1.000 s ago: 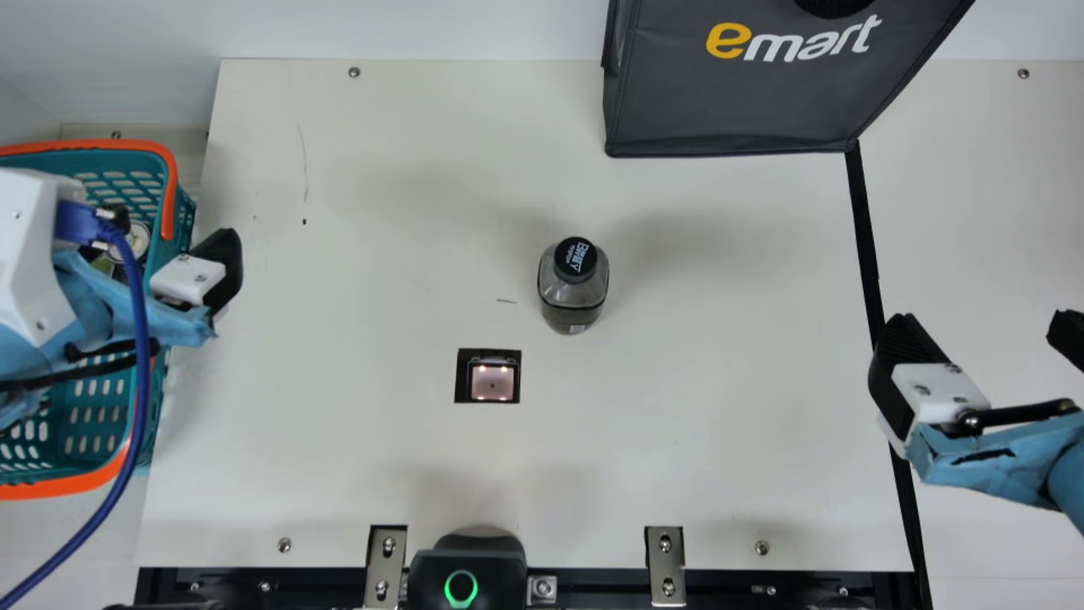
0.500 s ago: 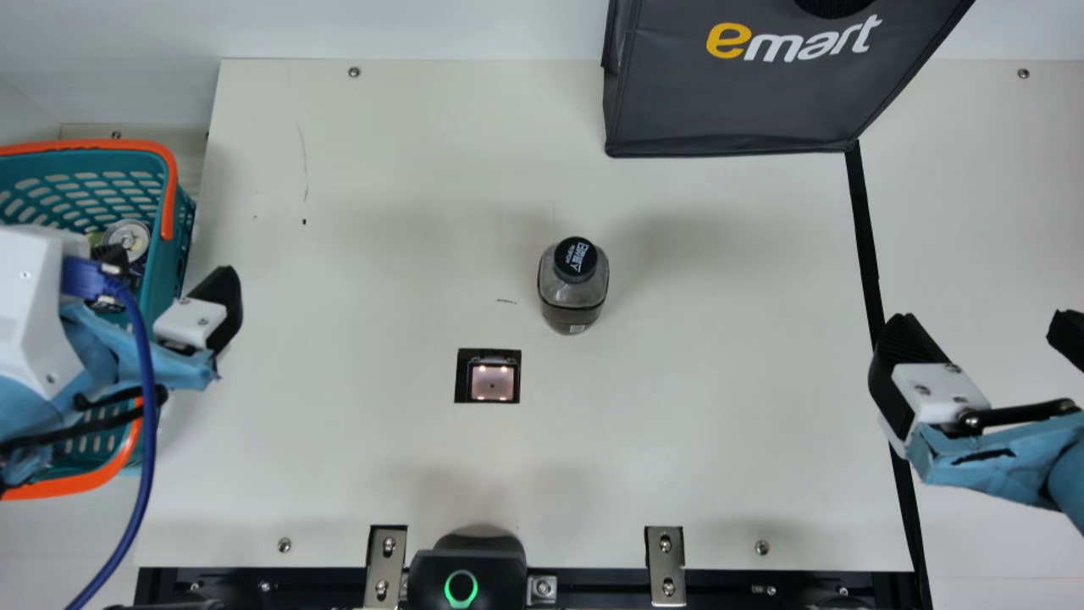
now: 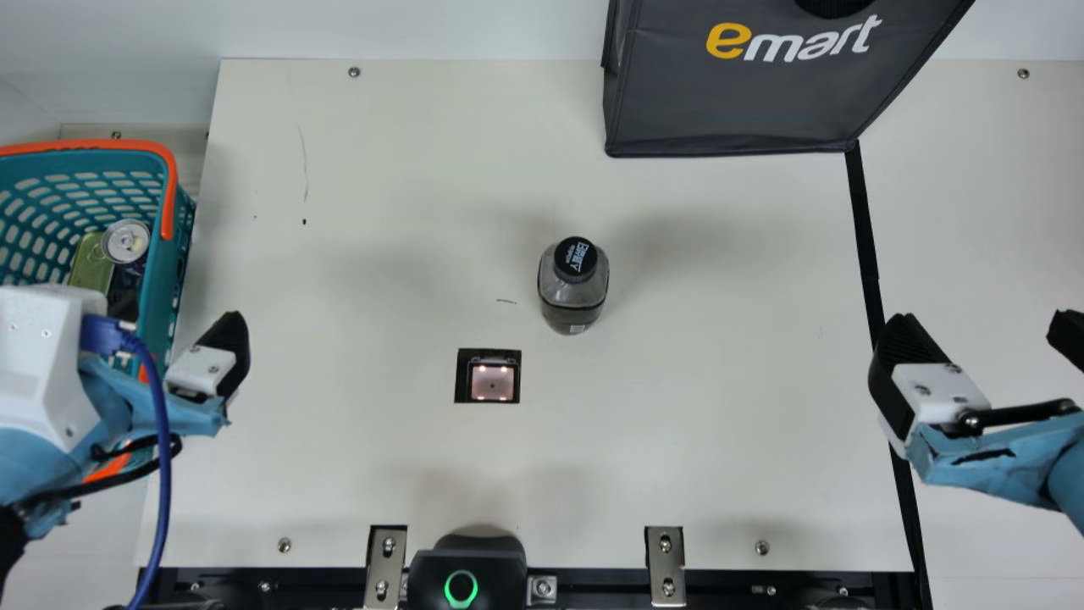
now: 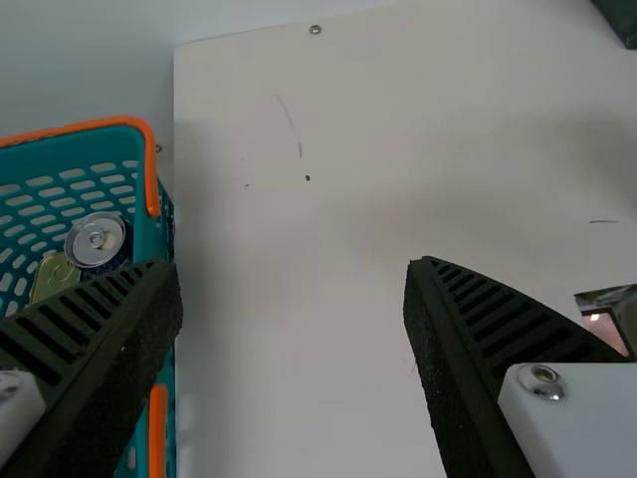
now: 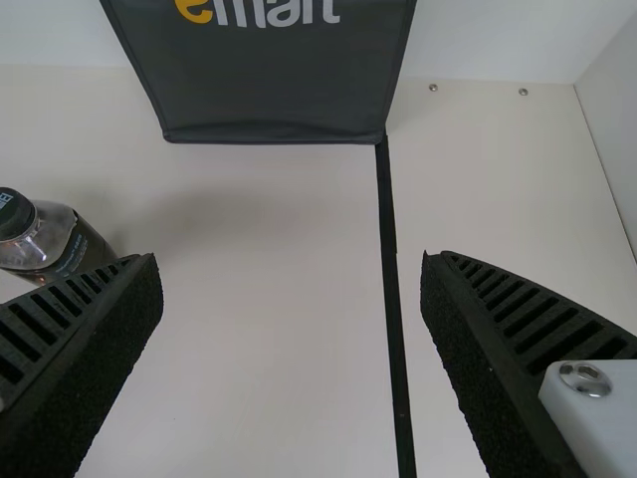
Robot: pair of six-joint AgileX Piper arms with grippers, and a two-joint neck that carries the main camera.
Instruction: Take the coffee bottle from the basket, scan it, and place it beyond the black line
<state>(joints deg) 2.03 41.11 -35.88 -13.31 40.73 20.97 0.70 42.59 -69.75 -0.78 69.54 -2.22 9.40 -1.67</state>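
The coffee bottle point(image 3: 573, 292) stands upright mid-table, behind and right of the scanner window point(image 3: 492, 383). My left gripper point(image 3: 207, 366) is over the basket's right side and the table's left edge, far from the bottle; in the left wrist view the left gripper point(image 4: 294, 271) is open with nothing between its fingers. My right gripper point(image 3: 978, 326) is at the black line point(image 3: 865, 237), right of the bottle; in the right wrist view the right gripper point(image 5: 292, 262) is open and empty, with the bottle point(image 5: 62, 241) beyond one finger.
The teal basket point(image 3: 161, 288) with orange handles stands at the far left, holding a can point(image 3: 126, 241) and other items. A dark bag point(image 3: 762, 102) stands at the back right, its corner by the line. Bare table surrounds the bottle.
My left arm has moved toward the table's front edge, uncovering the can in the basket. The bottle and my right arm have stayed put.
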